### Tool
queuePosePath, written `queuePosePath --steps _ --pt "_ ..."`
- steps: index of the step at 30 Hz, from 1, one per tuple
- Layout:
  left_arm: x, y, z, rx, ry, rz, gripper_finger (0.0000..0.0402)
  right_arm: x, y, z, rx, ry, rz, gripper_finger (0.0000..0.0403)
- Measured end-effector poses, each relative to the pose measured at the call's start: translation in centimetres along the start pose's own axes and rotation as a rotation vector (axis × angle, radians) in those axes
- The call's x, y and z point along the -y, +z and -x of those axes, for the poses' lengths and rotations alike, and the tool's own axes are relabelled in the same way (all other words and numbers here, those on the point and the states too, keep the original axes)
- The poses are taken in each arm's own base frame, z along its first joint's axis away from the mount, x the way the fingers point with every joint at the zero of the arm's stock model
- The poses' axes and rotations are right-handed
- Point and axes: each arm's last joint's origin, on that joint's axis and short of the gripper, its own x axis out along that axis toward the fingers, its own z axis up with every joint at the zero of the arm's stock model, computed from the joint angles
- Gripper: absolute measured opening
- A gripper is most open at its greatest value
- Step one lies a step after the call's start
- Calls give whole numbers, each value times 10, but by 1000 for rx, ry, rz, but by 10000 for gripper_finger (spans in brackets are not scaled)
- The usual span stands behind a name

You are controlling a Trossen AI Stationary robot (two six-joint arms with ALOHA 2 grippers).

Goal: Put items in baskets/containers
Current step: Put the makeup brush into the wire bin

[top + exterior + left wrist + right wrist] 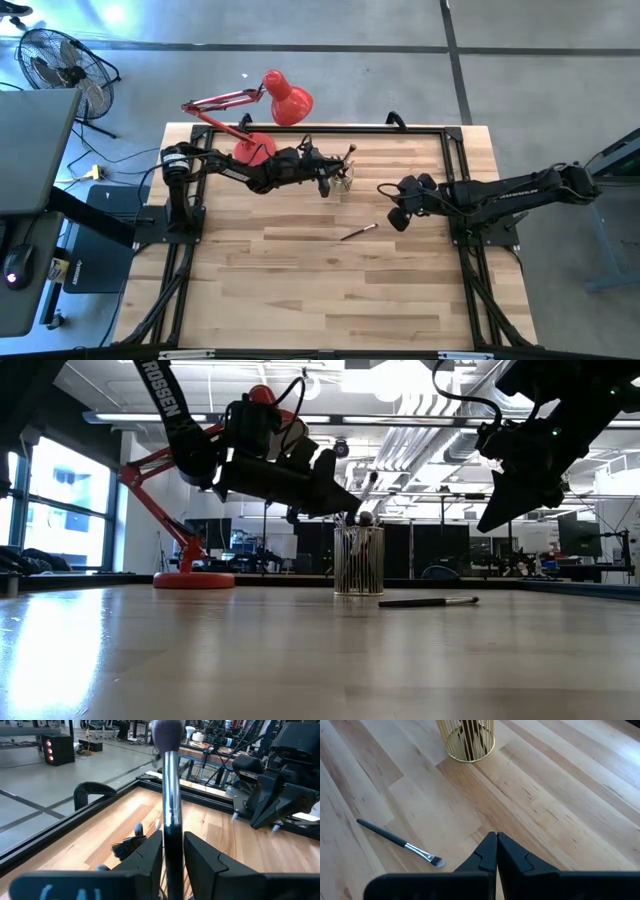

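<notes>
Now your left tool [172,855] hovers over the cup [344,180] at the bench's [300,290] far side, clamping an upright brush [169,795]. Your right tool [496,851], fingers together and empty, hangs beside one loose brush [400,842].

Dark jointed arms, white lettering
</notes>
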Motion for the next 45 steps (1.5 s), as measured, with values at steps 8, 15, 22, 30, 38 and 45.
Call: queuePosePath --steps 8,15,22,30,38,45 --pt "0 0 0 1 2 0 84 0 0 0 0 1 0 2" --pt "0 0 0 4 2 0 85 0 0 0 0 1 -4 6" --pt "2 10 -5 40 -19 1 85 0 2 0 42 -31 -19 7" --pt "14 34 -3 76 -145 -6 82 7 19 -14 104 -31 -58 3" --pt "50 53 22 -53 -50 -149 15 1 29 -59 145 -62 128 1" --pt "72 49 35 -161 -38 -174 10 -3 40 -78 294 -184 297 1"
